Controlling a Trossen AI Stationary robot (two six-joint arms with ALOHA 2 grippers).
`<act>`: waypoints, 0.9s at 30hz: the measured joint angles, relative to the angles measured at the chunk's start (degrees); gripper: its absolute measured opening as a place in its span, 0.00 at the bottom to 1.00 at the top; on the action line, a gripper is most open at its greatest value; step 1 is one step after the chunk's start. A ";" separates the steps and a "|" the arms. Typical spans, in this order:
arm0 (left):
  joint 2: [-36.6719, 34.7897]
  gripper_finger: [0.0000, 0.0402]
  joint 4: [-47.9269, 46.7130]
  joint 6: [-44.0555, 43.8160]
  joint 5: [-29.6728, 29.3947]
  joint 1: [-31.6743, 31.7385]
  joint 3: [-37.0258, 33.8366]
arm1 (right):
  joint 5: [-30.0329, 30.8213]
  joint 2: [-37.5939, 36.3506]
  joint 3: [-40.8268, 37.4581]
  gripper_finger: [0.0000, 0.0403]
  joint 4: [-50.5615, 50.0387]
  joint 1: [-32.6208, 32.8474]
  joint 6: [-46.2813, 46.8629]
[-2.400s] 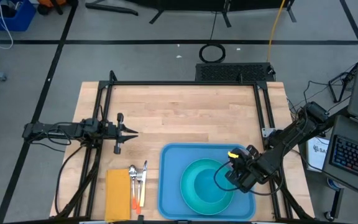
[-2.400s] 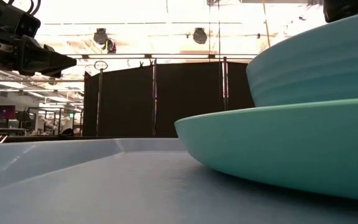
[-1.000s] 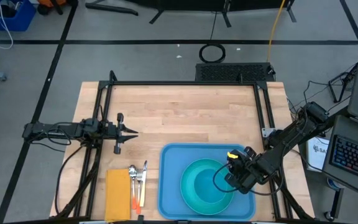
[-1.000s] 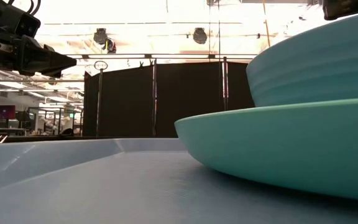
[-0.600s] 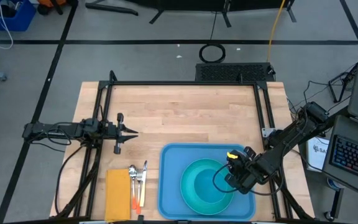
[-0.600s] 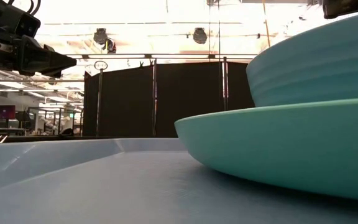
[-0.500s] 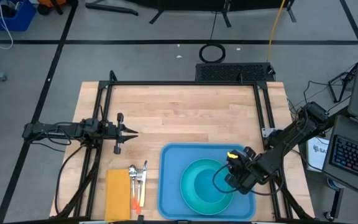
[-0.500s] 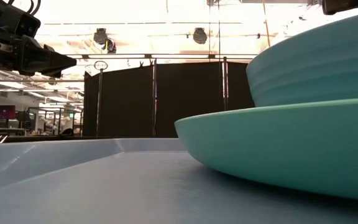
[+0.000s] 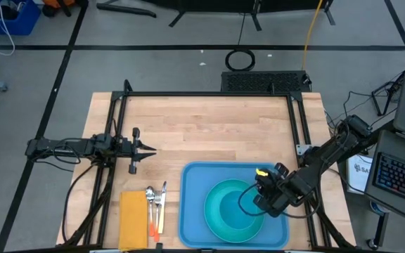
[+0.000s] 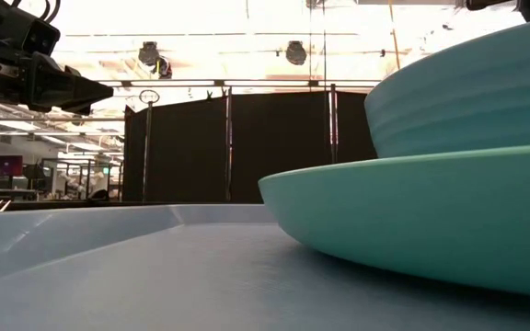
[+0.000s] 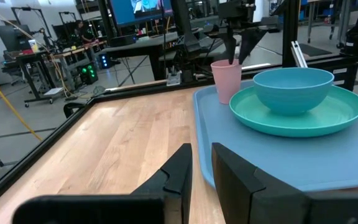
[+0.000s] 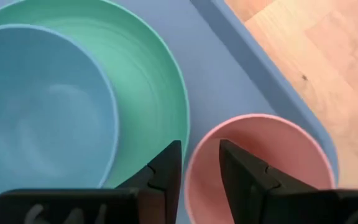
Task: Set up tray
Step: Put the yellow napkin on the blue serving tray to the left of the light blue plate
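A large flat light-blue plastic tray with rounded corners and a raised rim was seen lying on the pale wooden table, at the near edge and toward the right side in the high view. A round turquoise plate rested on the tray, and a blue bowl sat in the plate. A pale pink plastic cup stood upright on the tray just beside the plate, near the tray's right rim; in the left wrist view the pink cup was seen next to the plate and bowl.

The right gripper was held directly above the pink cup, close to the plate's edge. Its two dark fingers were parted with a narrow gap and gripped nothing; one finger was seen over the cup's rim and the other over the strip of tray between cup and plate. In the high view the right gripper was seen over the right part of the tray.

The left gripper was held over the left part of the table, well apart from the tray, pointing toward the middle. Its fingers were seen almost together, only a thin gap between them, with nothing held.

An orange-yellow folded cloth napkin lay on the table to the left of the tray, and metal cutlery with an orange-handled piece lay between napkin and tray.
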 joint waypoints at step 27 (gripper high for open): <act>0.00 0.17 -0.02 0.00 0.00 0.00 0.00 | 7.96 0.00 7.64 0.25 8.59 -7.05 -24.45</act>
